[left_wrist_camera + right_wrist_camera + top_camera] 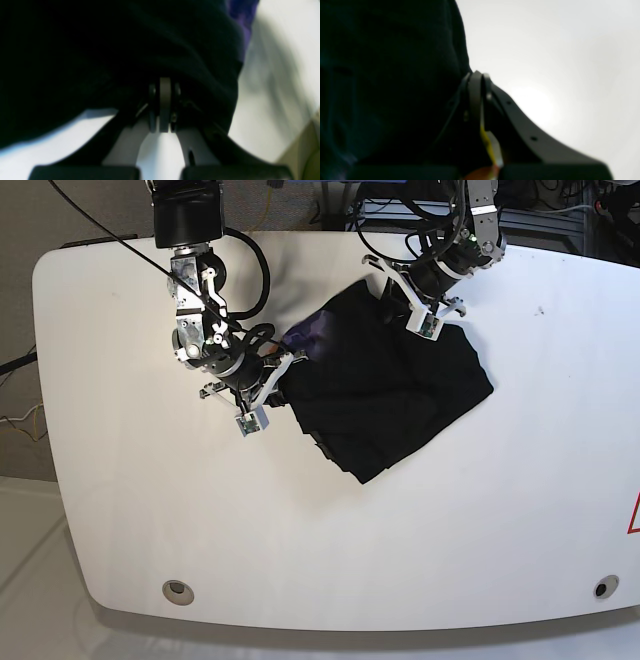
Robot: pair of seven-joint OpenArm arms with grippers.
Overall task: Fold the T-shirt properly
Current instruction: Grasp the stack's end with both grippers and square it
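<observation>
A white rounded surface (120, 510) seen from above. Left of the middle, the right gripper (268, 376) has its jaws pinching the left edge of the T-shirt (385, 395), a black, partly bunched heap lying towards the far edge, a little right of centre. At the heap's far side the left gripper (420, 308) has its jaws pressed together on a fold. The cloth looks light, limp and prone to sagging; corners and hems seem the best holds.
</observation>
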